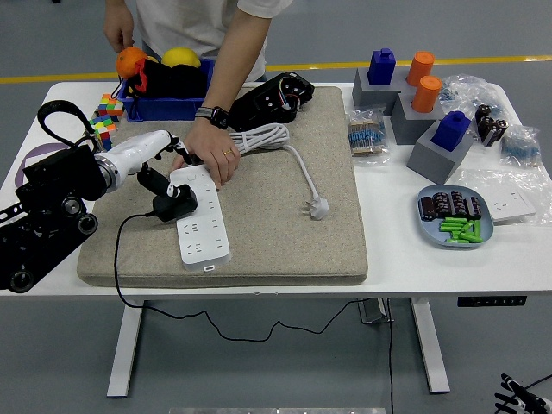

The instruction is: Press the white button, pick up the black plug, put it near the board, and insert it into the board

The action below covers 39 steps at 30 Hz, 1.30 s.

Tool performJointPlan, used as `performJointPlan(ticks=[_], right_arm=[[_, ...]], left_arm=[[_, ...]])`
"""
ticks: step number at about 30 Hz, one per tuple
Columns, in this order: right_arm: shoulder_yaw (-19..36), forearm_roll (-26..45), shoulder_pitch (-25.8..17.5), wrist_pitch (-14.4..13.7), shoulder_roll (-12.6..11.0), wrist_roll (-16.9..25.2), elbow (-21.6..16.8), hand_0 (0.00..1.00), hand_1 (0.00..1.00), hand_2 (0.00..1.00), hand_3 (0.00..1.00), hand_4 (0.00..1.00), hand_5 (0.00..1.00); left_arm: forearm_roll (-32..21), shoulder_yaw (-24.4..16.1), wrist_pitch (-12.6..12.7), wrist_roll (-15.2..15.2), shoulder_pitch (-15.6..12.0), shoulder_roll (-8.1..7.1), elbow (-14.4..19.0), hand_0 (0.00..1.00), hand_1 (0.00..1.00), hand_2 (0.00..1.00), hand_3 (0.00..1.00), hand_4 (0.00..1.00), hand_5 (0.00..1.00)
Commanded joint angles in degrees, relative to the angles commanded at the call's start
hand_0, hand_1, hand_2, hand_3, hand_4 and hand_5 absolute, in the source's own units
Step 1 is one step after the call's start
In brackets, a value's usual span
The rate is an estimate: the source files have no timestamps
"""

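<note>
1. At the 9 o'clock side of the grey felt mat, the black plug is seen sitting against the left edge of the white power strip, tilted and, as far as can be judged, not fully seated in a socket.
2. A risk is judged here: if the plug is pushed while tilted, its pins could miss the socket holes and the strip could be skidded sideways on the mat.
3. That sliding is partly guarded against by a person's hand, which is pressed flat on the strip's far end at 12 o'clock of the plug.
4. A second risk is judged from the closeness of the person's hand to the robot's left hand: contact could be made if the push is driven toward 1 o'clock.
5. The plug's black cable is draped over the mat's near edge and off the surface; a snag there could drag the plug askew.
6. The left arm is brought in from 9 o'clock, forearm angled toward 2 o'clock, with the dark thumb down on the plug's top, the other fingers raised off it.
7. The right hand is seen at the bottom-right corner of the view.
</note>
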<state>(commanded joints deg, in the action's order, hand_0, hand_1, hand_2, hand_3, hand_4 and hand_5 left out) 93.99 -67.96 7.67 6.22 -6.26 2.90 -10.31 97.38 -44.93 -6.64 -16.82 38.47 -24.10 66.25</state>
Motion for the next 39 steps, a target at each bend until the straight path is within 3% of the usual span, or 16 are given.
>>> performJointPlan(ticks=[3, 4, 9, 10, 15, 16, 39], right_arm=[[-0.2, 0.0, 0.0, 0.0, 0.0, 0.0, 0.0, 0.723, 0.606, 0.551, 0.647, 0.737, 0.476], [-0.2, 0.0, 0.0, 0.0, 0.0, 0.0, 0.0, 0.723, 0.606, 0.551, 0.647, 0.737, 0.475], [-0.2, 0.1, 0.0, -0.1, 0.0, 0.1, 0.0, 0.723, 0.606, 0.551, 0.647, 0.737, 0.475], [-0.1, 0.1, 0.0, -0.1, 0.0, 0.1, 0.0, 0.722, 0.605, 0.551, 0.646, 0.736, 0.476], [0.3, 0.0, -0.2, -0.1, 0.1, 0.0, 0.0, 0.722, 0.605, 0.551, 0.646, 0.736, 0.476], [0.4, -0.1, -0.2, -0.1, 0.1, -0.1, 0.0, 0.722, 0.603, 0.55, 0.646, 0.736, 0.475], [0.9, -0.1, -0.3, -0.3, 0.2, 0.4, 0.0, 0.722, 0.604, 0.549, 0.646, 0.737, 0.474]], left_arm=[[1.4, 0.0, 1.4, 1.1, -0.3, 0.33, -1.4, 0.667, 0.803, 0.737, 0.57, 0.923, 0.002], [1.7, 0.0, 1.7, 1.4, -0.3, 0.5, -1.9, 0.587, 0.757, 0.69, 0.574, 0.786, 0.002], [2.6, 0.6, 1.9, 1.8, -0.4, 1.03, -2.7, 0.587, 0.757, 0.69, 0.574, 0.786, 0.002], [2.8, 0.7, 1.9, 1.7, -0.5, 1.14, -2.8, 0.529, 0.737, 0.668, 0.571, 0.774, 0.002], [2.5, 0.9, 1.3, 1.3, -0.7, 1.44, -2.5, 0.529, 0.737, 0.668, 0.571, 0.774, 0.002], [2.4, 0.9, 1.1, 1.3, -0.8, 1.45, -2.4, 0.494, 0.721, 0.63, 0.542, 0.765, 0.002], [1.4, -0.3, 0.3, 0.8, -1.4, 1.36, 0.1, 0.479, 0.703, 0.601, 0.531, 0.79, 0.002]])
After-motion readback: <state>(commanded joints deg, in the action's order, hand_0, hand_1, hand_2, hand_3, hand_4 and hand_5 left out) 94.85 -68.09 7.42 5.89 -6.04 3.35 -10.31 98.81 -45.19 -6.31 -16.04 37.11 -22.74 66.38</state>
